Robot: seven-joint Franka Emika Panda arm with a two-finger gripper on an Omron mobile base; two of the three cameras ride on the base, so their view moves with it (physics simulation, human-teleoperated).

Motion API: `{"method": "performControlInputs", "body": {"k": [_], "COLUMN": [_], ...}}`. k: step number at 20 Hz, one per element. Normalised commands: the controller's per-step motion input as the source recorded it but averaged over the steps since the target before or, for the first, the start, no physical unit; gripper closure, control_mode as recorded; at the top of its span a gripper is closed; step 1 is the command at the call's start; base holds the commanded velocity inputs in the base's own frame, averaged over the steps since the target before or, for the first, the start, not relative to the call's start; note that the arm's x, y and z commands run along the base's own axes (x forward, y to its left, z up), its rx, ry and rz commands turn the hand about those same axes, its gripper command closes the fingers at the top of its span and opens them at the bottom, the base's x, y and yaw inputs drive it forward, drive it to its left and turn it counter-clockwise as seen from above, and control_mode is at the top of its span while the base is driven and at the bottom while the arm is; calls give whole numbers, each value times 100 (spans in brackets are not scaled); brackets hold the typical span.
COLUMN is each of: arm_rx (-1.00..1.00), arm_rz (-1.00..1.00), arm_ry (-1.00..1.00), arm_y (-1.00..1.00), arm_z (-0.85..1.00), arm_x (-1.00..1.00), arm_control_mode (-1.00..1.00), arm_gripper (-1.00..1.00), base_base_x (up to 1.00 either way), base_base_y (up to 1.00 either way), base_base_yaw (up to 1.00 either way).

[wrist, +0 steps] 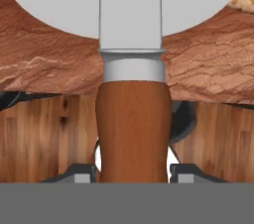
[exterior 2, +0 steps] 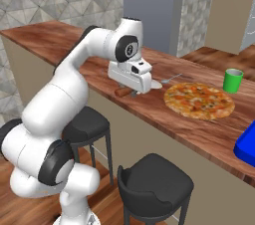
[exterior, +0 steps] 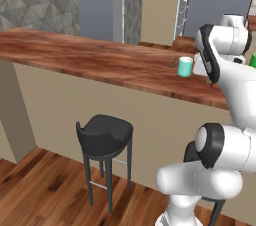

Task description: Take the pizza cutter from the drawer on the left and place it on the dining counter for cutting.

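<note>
We see the arm bent up from its base and reaching fwd over the dining counter [exterior 2: 99,77], upper link slanting up, wrist folded so the hand points down at the wood top. The gripper [exterior 2: 133,91] sits low, just above the counter's near edge, left of the pizza [exterior 2: 199,100]. In the hand view the gripper [wrist: 133,172] has its two tips tight against either side of the pizza cutter [wrist: 131,119], so the pincer is closed on the cutter's handle. The cutter's handle is stubby, rounded, reddish-brown wood w/ a pale grey metal collar, then a flat grey shank running to a big pale round blade at the top of that view. In the right base view the pizza cutter [exterior 2: 121,91] pokes out under the hand, brown handle end toward the counter edge, thin pale blade showing on the pizza side; whether it touches the counter we can't tell. A green cup [exterior 2: 232,80] stands beyond the pizza, well apart from the hand. Black stools [exterior 2: 154,181] stand below the counter, on the robot's side.
</note>
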Motion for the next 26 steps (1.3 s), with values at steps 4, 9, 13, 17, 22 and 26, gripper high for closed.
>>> {"method": "performControlInputs", "body": {"k": [4,9,13,17,22,26], "arm_rx": [0,0,0,0,0,0], "arm_rz": [0,0,0,0,0,0], "arm_ry": [0,0,0,1,2,3], "arm_y": [-12,-11,-15,-19,-15,-10], "arm_z": [-1,-15,-28,-23,-26,-26], "arm_x": [57,53,40,34,21,12], "arm_control_mode": [-100,-100,-100,-100,-100,-100], "arm_gripper": [100,100,100,100,100,100], "base_base_x": [0,0,0,0,0,0], "base_base_y": [0,0,0,0,0,0], "base_base_yaw": [0,0,0,0,0,0]}}
